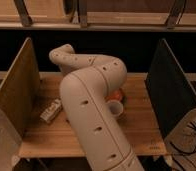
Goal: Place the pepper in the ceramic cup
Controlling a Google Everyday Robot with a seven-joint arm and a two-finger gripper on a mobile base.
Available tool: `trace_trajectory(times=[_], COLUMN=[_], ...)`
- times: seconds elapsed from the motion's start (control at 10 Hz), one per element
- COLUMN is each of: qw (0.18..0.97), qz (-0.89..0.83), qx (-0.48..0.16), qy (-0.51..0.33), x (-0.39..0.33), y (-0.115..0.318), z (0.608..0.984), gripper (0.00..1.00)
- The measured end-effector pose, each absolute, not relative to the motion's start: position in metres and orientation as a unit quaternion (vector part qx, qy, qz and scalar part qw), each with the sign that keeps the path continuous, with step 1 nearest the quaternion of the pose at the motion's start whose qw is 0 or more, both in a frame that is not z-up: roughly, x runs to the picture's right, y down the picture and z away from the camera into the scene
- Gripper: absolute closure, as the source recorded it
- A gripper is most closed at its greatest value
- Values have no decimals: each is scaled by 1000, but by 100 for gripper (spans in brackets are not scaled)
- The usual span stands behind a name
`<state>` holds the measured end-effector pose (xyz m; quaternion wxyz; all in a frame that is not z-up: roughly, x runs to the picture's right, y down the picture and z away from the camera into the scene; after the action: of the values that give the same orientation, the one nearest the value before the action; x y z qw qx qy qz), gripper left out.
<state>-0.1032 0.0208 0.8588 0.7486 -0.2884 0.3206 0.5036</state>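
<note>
My pale arm (pixel 91 100) bends across the middle of the wooden table (pixel 146 125) and fills most of the view. The gripper is hidden behind the arm, somewhere over the left-middle of the table, and it is shut; what, if anything, is in it cannot be seen. The ceramic cup (pixel 116 108), small and whitish, stands just right of the arm, partly covered by it. The pepper is hidden from view.
An orange round dish (pixel 117 94) peeks out behind the cup. A pale oblong object (pixel 51 110) lies on the left of the table. A wooden side panel (pixel 16 92) stands left and a dark one (pixel 167 87) right. Cables (pixel 191 137) lie at the right.
</note>
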Motion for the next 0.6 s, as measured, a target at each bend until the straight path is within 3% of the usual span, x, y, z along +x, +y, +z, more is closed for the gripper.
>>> trace_trajectory(times=[0.6], qw=[695], qz=[614], qx=[-174], qy=[330], x=[2], y=[-20], z=[777], gripper=[100])
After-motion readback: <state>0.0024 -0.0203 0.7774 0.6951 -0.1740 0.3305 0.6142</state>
